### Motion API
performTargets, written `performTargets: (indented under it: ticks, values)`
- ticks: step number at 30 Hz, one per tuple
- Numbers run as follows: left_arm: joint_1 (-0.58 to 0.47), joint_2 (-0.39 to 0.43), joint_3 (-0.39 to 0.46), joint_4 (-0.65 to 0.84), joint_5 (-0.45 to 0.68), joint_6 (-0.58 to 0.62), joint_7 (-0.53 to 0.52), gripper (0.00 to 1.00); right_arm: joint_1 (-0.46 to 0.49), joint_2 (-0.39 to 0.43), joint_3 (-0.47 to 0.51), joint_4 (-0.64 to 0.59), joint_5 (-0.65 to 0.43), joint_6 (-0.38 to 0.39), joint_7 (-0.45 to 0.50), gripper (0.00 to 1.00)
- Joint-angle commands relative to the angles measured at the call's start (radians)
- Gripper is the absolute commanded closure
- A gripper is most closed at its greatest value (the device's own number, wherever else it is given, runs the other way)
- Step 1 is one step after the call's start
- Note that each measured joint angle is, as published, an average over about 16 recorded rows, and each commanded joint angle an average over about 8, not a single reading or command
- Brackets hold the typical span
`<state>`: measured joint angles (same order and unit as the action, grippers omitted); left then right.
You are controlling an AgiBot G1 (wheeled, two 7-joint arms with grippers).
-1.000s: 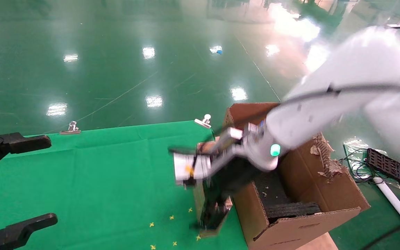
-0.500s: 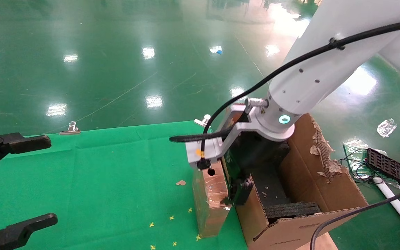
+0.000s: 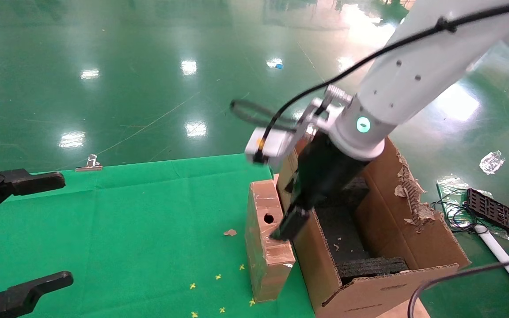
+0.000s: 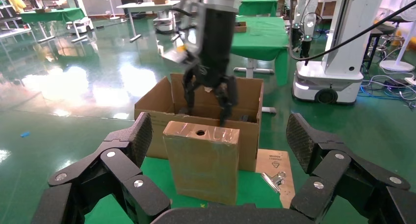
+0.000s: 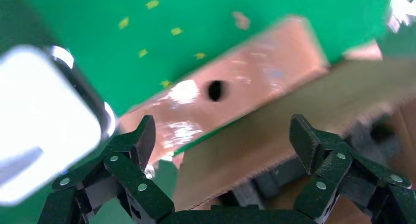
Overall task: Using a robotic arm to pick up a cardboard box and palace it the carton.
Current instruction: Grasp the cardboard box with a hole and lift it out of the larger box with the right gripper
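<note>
The cardboard box (image 3: 267, 240), brown, taped, with a round hole in its top, stands upright on the green table against the carton's (image 3: 382, 282) outer wall. The carton holds black foam (image 3: 371, 266). The robotic arm's right gripper (image 3: 296, 212) hangs open above the box top and the carton wall, gripping nothing. In the right wrist view the right gripper (image 5: 221, 136) spans the box (image 5: 245, 82) and the carton wall (image 5: 274, 136). My left gripper (image 3: 66, 229) is open and parked at the table's left. The left wrist view shows the left gripper (image 4: 221, 136), the box (image 4: 203, 167) and the carton (image 4: 157, 104).
Binder clips (image 3: 89, 162) (image 3: 259, 153) hold the green cloth at the table's far edge. A cardboard scrap (image 3: 230, 232) and yellow bits lie near the box. Cables and a black tray (image 3: 495, 212) lie on the floor to the right.
The right arm has risen and tilted, lifting its gripper a little. The box stays standing by the carton. The left arm has not moved.
</note>
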<state>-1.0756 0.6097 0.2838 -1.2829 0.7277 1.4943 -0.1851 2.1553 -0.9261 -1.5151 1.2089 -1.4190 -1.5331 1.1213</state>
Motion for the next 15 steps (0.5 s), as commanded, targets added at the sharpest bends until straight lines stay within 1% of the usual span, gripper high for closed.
performTargets:
  ticks: [1,4,8,11,15]
  values:
    - [0.000,0.000,0.000,0.000,0.000,0.000,0.000,0.00,0.008,-0.002,-0.003,-0.041,0.003,0.001,0.089,0.00]
    - [0.000,0.000,0.000,0.000,0.000,0.000,0.000,0.00,-0.004,-0.013,-0.003,-0.114,0.025,0.007,0.182,0.00]
    - [0.000,0.000,0.001,0.000,0.000,0.000,0.000,0.00,-0.029,-0.032,-0.008,-0.196,0.050,0.013,0.271,0.00]
    - [0.000,0.000,0.001,0.000,-0.001,0.000,0.000,0.00,-0.054,-0.048,-0.013,-0.243,0.061,0.021,0.305,0.00]
    - [0.000,0.000,0.001,0.000,-0.001,-0.001,0.001,0.00,-0.092,-0.072,-0.018,-0.296,0.074,0.033,0.315,0.00]
